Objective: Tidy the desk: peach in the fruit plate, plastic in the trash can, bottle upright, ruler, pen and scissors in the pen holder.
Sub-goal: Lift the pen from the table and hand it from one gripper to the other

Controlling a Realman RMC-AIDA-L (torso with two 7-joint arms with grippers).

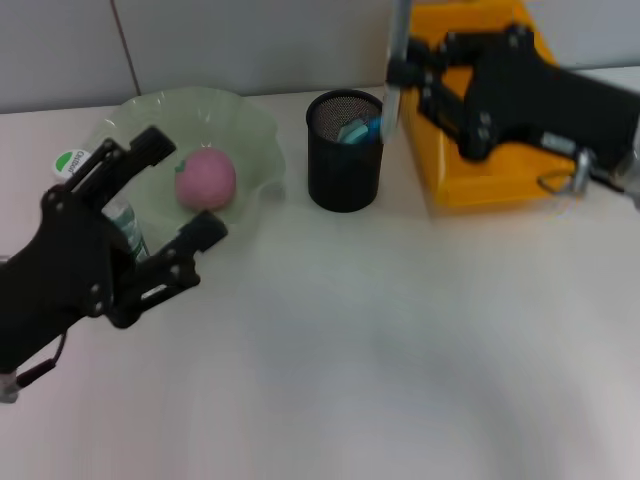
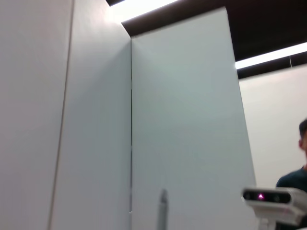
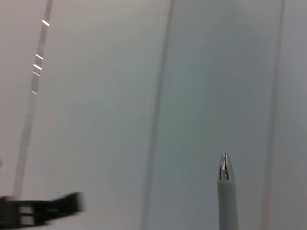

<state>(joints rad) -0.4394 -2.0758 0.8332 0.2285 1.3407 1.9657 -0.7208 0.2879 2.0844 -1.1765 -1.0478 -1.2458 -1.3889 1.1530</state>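
The right end effector (image 1: 397, 72) hangs high above and to the right of the pen holder (image 1: 344, 152), closed on a pale pen (image 1: 399, 40) that stands nearly upright. In the right wrist view the pen's silver tip (image 3: 224, 168) points up towards the wall, so the lower end is the one facing the holder. The relation that matters is this: the pen's long axis runs close to vertical, and the holder's open mouth lies well below and slightly towards the robot's left of it. By my judgement, a small sideways shift and a straight descent would line the two up before release.

Something blue-green (image 1: 355, 130) already sits inside the black mesh holder; I cannot tell what it is. Behind the right arm stands a yellow bin (image 1: 470, 185), presumably the trash can.

The left end effector (image 1: 158, 205) is spread wide and holds nothing. It hovers over the near edge of the green fruit plate (image 1: 250, 125), where the pink peach (image 1: 206, 179) already lies. A bottle (image 1: 125, 225) with a green-and-white cap (image 1: 71, 162) shows behind the left fingers, at the plate's edge; whether it stands or leans I cannot tell.

The right arm is by far the nearer to the holder.
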